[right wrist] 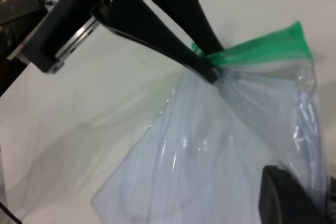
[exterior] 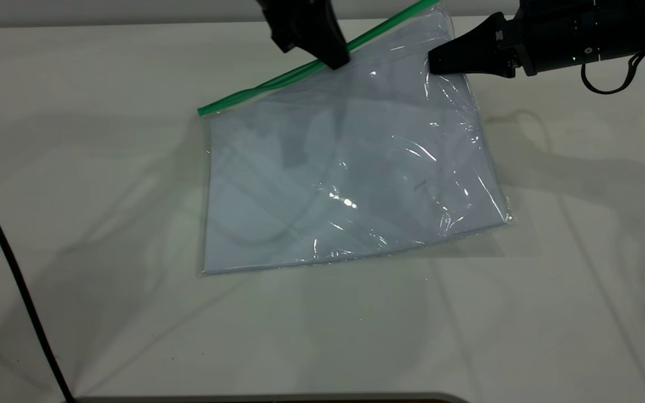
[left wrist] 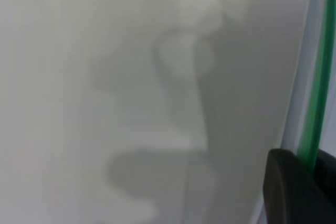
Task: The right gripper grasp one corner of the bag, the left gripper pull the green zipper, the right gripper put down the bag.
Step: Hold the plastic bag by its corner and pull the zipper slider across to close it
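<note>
The bag (exterior: 345, 168), a clear pouch with white sheets inside, is held with its far edge raised off the table. The green zipper (exterior: 277, 81) runs along its far edge, rising to the right. My left gripper (exterior: 335, 59) is shut on the green zipper about halfway along. In the left wrist view the green zipper (left wrist: 316, 98) runs down between the jaws of my left gripper (left wrist: 314, 167). My right gripper (exterior: 432, 61) is shut on the bag's right edge near the far right corner. The right wrist view shows the bag (right wrist: 210, 145), the green zipper (right wrist: 262, 48) and my right gripper (right wrist: 311, 184).
The white table (exterior: 104, 168) spreads on all sides of the bag. A thin black cable (exterior: 9, 263) crosses the front left corner. A dark edge (exterior: 272, 398) runs along the table's front.
</note>
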